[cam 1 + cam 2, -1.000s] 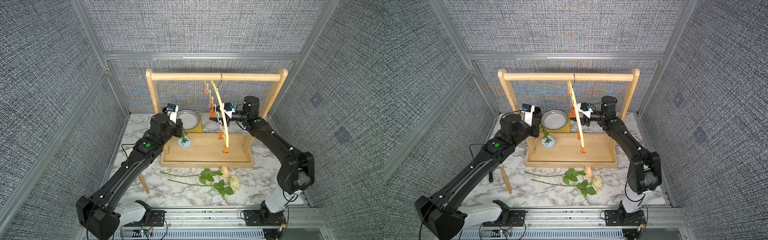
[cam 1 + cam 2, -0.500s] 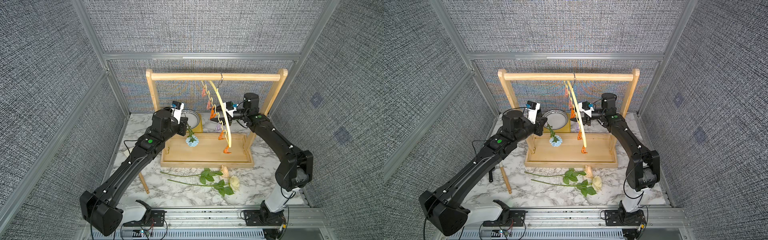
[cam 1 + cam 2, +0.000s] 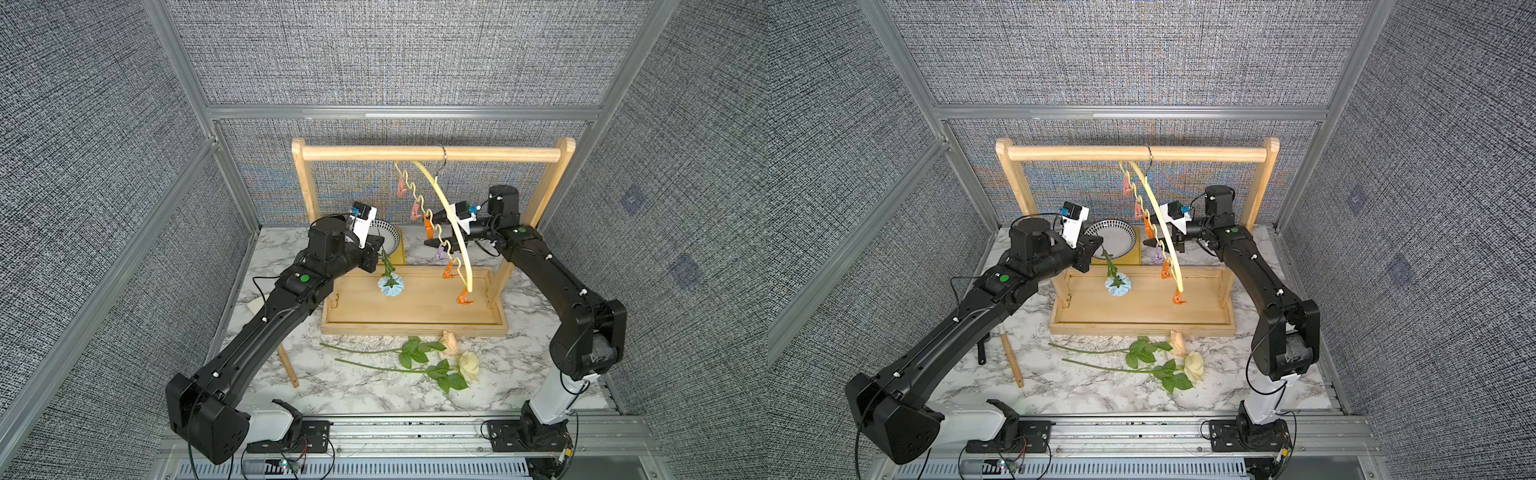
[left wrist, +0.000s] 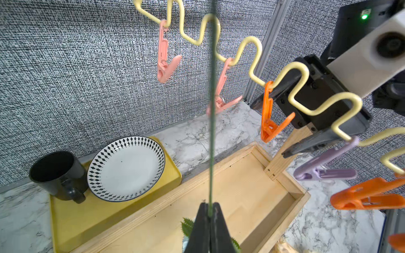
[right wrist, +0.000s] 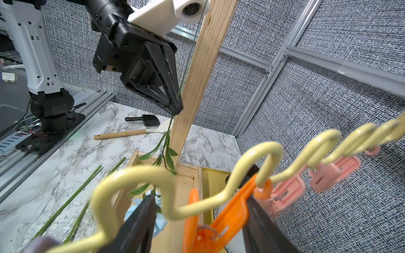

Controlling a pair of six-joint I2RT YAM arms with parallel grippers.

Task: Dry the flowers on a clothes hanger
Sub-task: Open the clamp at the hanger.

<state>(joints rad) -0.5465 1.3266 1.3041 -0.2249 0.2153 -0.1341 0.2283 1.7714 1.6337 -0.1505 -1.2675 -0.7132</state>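
The pale yellow clothes hanger [image 3: 446, 216] [image 3: 1158, 220] hangs by its hook from the wooden rack, with several clips along its wavy bar [image 4: 302, 72]. My left gripper [image 3: 376, 249] [image 4: 210, 210] is shut on the thin green stem of the blue flower [image 3: 390, 286] [image 3: 1118, 286], whose bloom hangs head down over the rack's tray. My right gripper [image 3: 432, 227] [image 5: 201, 219] is open and straddles an orange clip [image 5: 219, 223] [image 4: 268, 118] and the wavy bar. One finger [image 5: 260, 219] rests against the clip's arm. Two long rose stems [image 3: 467, 365] [image 3: 1194, 365] lie on the marble in front.
The wooden rack [image 3: 428, 154] stands on a shallow wooden tray [image 3: 415, 320]. Behind it a yellow tray [image 4: 72, 219] holds a patterned plate [image 4: 126, 168] and a black mug [image 4: 59, 173]. A wooden spatula [image 3: 286, 365] and a black scoop [image 3: 982, 353] lie at the left.
My left gripper has carried the blue flower to the right, toward the hanger. My right gripper has shifted slightly at the orange clip, and the hanger has swung a little.
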